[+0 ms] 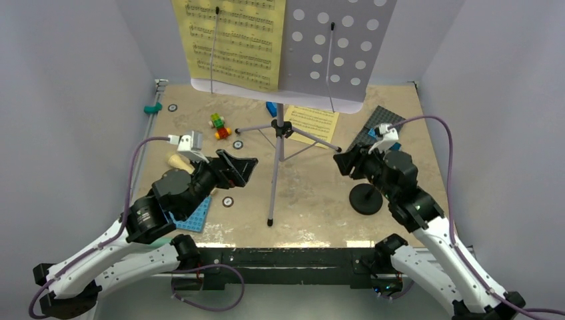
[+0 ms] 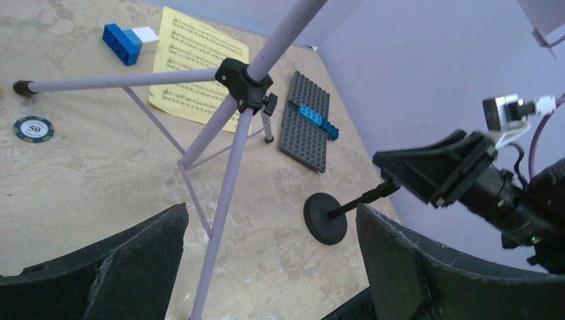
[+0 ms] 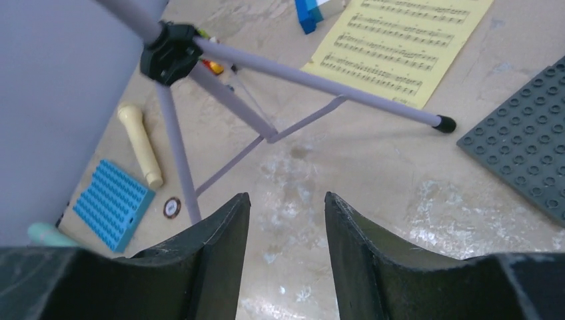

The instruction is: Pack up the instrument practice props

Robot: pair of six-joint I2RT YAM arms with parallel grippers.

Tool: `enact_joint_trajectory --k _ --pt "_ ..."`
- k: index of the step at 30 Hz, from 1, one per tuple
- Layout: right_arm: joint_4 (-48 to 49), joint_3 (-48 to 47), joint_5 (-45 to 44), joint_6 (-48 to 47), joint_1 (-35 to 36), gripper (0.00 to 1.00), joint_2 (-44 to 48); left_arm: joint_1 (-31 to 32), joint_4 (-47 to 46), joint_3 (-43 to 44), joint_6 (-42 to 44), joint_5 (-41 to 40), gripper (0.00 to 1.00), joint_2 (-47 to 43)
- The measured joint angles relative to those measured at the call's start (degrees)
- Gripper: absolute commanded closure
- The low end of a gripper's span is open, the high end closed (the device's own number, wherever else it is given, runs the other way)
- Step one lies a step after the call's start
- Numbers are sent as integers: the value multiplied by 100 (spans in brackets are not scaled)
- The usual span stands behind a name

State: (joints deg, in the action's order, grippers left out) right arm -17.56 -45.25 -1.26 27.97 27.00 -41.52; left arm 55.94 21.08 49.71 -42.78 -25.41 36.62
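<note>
the tall music stand [image 1: 281,127] is in the middle of the worktop [image 1: 320,193], between the wide open left gripper [image 1: 241,168] and the half open, empty right gripper [image 1: 343,163]; it looks light and tippy, so hold its stiff pole [image 2: 286,32].

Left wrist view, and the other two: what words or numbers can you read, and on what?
"50": on the round blue chip lying on the table.
Yellow sheet-music page on the table: staves and notes only, no words legible.
Yellow pages on the stand: notation only, too small to read.
Small chips in the top view: markings too small to read.
</note>
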Motion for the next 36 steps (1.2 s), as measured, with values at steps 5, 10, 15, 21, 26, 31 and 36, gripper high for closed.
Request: enact_joint_trajectory --k 5,10,15,21,26,31,36 --pt "-2 577 -343 -385 1034 51 1029 0 289 179 157 -328 1 -297" --pt "101 570 -1198 -966 2538 51 1475 0 649 409 356 -708 1 -501" --pt "153 153 -2087 -1725 3779 50 1121 0 841 772 754 -1029 1 -728" --pt "551 -1403 -2168 -2518 4026 49 201 0 636 1663 1633 -1134 2 -675" --pt "1226 -2389 -1974 -3001 4061 43 -400 -2 181 2411 2404 -1088 3 -354" --pt "1558 -3639 -2026 -3233 4074 35 -1375 -4 -518 3121 3281 -935 3 256" --pt "1156 -5515 -2253 -3200 4076 27 -2693 -4 -1080 3407 3812 -780 3 717"
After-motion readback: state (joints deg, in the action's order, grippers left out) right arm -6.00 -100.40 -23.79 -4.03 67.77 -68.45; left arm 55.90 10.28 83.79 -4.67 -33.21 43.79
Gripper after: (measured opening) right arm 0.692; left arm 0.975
